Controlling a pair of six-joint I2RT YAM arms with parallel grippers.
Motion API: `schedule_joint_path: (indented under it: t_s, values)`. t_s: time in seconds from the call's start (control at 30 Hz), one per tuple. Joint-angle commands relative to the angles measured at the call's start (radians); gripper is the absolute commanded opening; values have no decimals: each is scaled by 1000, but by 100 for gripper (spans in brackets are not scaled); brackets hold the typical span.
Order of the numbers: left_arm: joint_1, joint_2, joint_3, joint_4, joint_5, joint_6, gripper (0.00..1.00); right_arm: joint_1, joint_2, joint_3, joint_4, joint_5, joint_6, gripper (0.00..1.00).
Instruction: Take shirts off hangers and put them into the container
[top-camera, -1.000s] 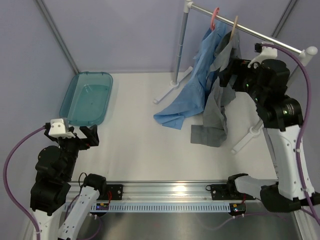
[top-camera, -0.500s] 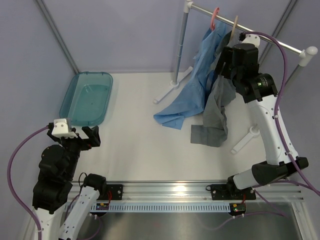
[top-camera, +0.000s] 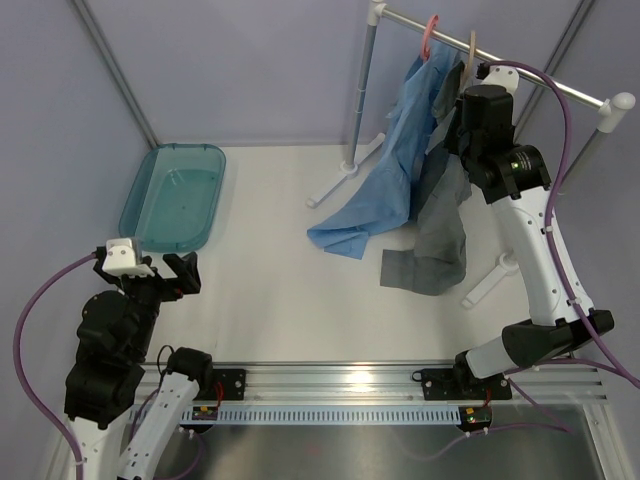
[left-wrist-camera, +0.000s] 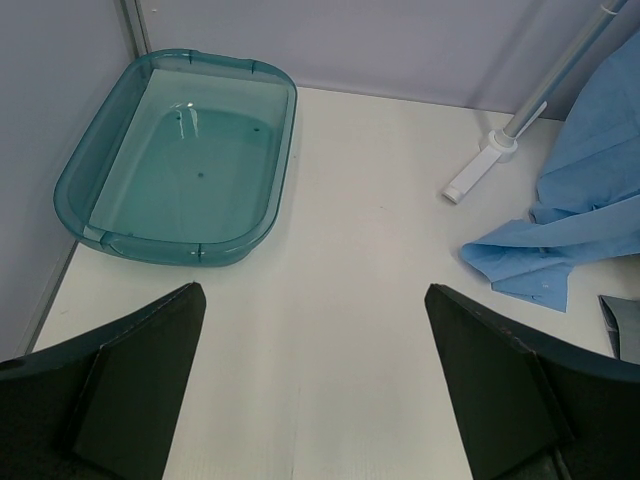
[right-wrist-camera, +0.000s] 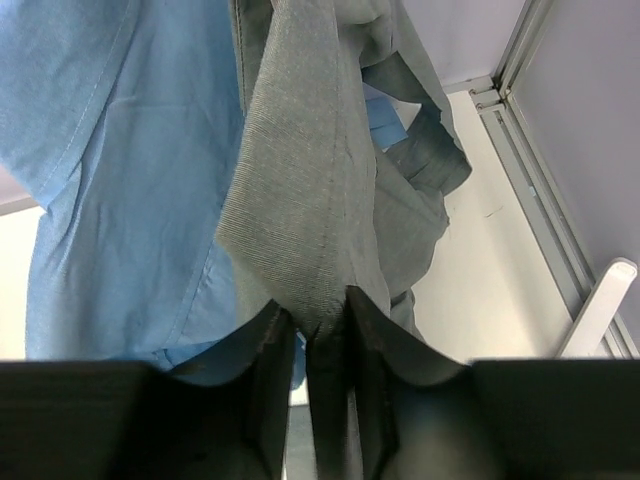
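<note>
The grey shirt (top-camera: 440, 230) and the light blue shirt (top-camera: 385, 170) hang side by side from the rail, their lower ends resting on the table. A coral-pink hanger (top-camera: 430, 35) and a tan hanger (top-camera: 470, 50) hook over the rail above them. My right gripper (top-camera: 452, 125) is high at the grey shirt's upper part. In the right wrist view a fold of the grey shirt (right-wrist-camera: 300, 200) is pinched in the right gripper (right-wrist-camera: 320, 315). The teal container (top-camera: 175, 195) lies at the far left with nothing in it. My left gripper (left-wrist-camera: 314, 292) stands open over bare table near it.
The grey metal rail (top-camera: 520, 70) runs across the back right on a post (top-camera: 362, 90) with white feet (top-camera: 335, 185) on the table. A second white foot (top-camera: 490, 280) lies right of the grey shirt. Purple-grey walls close in the back and sides.
My right arm shifted a little at the hanging grey shirt, and its fingers closed from wide open onto a fold of the cloth. The left arm barely moved.
</note>
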Motion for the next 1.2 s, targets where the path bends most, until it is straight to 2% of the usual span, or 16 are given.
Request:
schedule_joint_path:
  t_s: [0.0, 0.13, 0.17, 0.27, 0.63, 0.83, 1.03, 1.17]
  values:
    - [-4, -9, 7, 29, 27, -7, 99, 10, -15, 31, 44, 54, -26, 31]
    - [-4, -9, 17, 23, 27, -7, 99, 10, -16, 31, 47, 59, -37, 19]
    - [-4, -9, 20, 18, 27, -7, 99, 10, -19, 34, 50, 61, -40, 11]
    - [-4, -9, 27, 14, 25, -7, 99, 10, -36, 46, 60, 56, -63, 1]
    - [-4, 10, 47, 14, 39, -16, 99, 10, -202, 11, 126, -33, -149, 0]
    - [-4, 24, 64, 14, 50, -22, 99, 10, -330, -167, 123, -123, -108, 0]
    - [-4, 51, 83, 15, 82, -25, 99, 11, -485, -393, 12, -228, -57, 0]
    - [-4, 82, 100, 17, 107, -25, 99, 11, -584, -458, -83, -344, -31, 0]
